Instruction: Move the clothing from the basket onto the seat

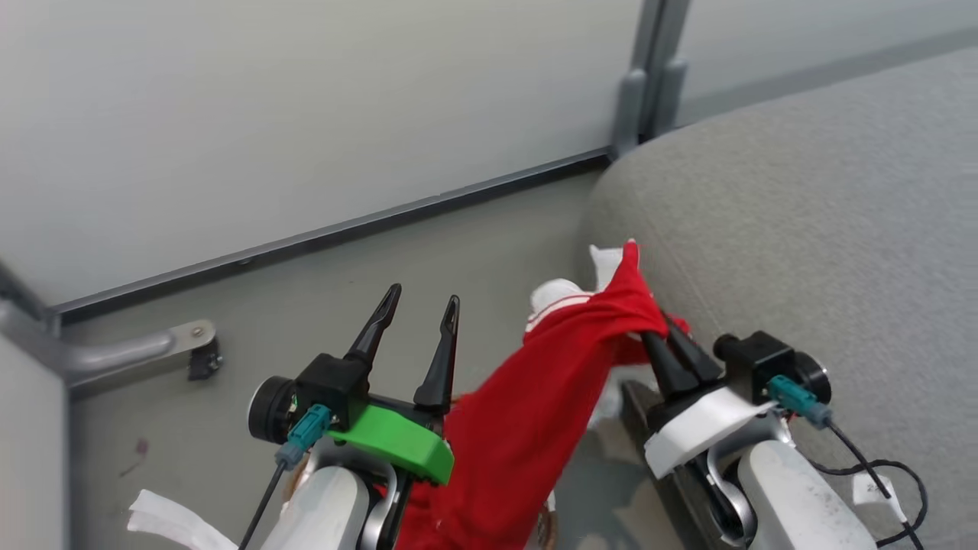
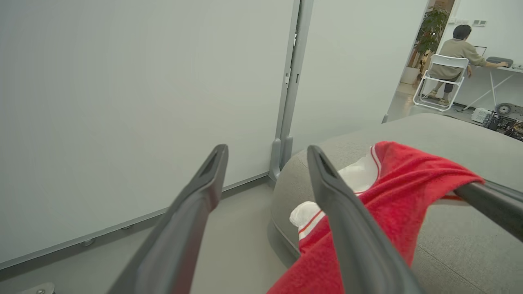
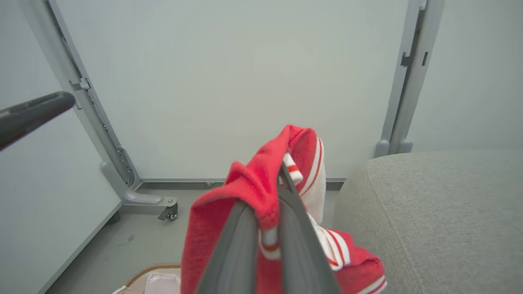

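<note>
At the lower middle of the head view, the clothing is held up as a long red swathe, its upper end pinched at about 3 o'clock from centre and its lower end trailing off toward the 6 o'clock edge. The grip is made by the right gripper, whose two dark fingers are pressed together on a bunch of the red fabric; in the right wrist view the cloth is seen folded over the closed fingertips of that gripper, with white and striped trim hanging at 4 o'clock. The left gripper is found at 7 o'clock in the head view, its fingers spread apart with nothing between them. The seat is spread from 1 to 4 o'clock, and the gripped end of the garment is placed right at its rounded edge; whether it rests on the cushion cannot be told. A brown-rimmed corner of the basket is seen at 7 o'clock in the right wrist view, below the hanging cloth. In the left wrist view a seated person is seen at 2 o'clock.
</note>
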You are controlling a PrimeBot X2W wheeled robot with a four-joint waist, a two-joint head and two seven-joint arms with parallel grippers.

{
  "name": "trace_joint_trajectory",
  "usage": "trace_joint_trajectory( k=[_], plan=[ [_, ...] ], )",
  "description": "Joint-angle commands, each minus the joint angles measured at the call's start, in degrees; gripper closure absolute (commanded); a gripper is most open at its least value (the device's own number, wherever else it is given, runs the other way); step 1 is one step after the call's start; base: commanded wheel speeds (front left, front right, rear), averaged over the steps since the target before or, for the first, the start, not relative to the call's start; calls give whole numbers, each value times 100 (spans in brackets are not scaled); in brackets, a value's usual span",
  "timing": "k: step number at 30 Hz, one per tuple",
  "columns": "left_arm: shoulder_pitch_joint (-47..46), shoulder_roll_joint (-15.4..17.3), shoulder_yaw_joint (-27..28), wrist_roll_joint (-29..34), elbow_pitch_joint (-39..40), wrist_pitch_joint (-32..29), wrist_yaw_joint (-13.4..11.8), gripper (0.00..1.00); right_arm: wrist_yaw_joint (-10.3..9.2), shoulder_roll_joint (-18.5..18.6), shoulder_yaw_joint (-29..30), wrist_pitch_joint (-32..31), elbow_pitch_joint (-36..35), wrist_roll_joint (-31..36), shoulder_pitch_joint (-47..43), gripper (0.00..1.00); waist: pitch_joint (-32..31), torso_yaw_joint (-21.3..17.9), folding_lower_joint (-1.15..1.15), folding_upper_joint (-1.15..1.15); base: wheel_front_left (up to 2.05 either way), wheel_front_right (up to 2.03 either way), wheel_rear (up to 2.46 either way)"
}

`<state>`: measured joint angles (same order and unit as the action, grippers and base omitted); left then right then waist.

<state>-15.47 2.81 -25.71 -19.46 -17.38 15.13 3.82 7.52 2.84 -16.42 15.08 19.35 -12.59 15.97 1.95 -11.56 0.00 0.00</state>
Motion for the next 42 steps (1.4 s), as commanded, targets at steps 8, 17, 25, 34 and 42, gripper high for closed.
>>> trace_joint_trajectory(
  k=[8, 17, 25, 34, 42],
  plan=[
    [175, 19, 222, 146, -30, 4, 68, 0, -6, 18, 477, 13, -565, 99, 270, 100, 267, -1355, 0, 0, 0, 0, 0],
    [48, 23, 22, 138, -109, 4, 133, 0, -6, 303, 880, 12, -949, 391, 1058, 100, 522, -1861, 0, 0, 0, 0, 0],
    [-160, 24, -43, 370, -238, 4, 184, 0, -6, 1280, 870, 13, -894, 733, 2705, 100, 1042, -1904, 0, 0, 0, 0, 0],
    [-588, 24, -121, 733, -338, 4, 314, 0, -7, 2209, 1193, 8, -146, 1220, 4676, 100, 1929, -1450, 0, 0, 0, 0, 0],
    [-1028, 28, -288, 894, -389, 4, 365, 0, -7, 2355, 1590, 8, 604, 1391, 5396, 100, 2576, -1057, 0, 0, 0, 0, 0]
  ],
)
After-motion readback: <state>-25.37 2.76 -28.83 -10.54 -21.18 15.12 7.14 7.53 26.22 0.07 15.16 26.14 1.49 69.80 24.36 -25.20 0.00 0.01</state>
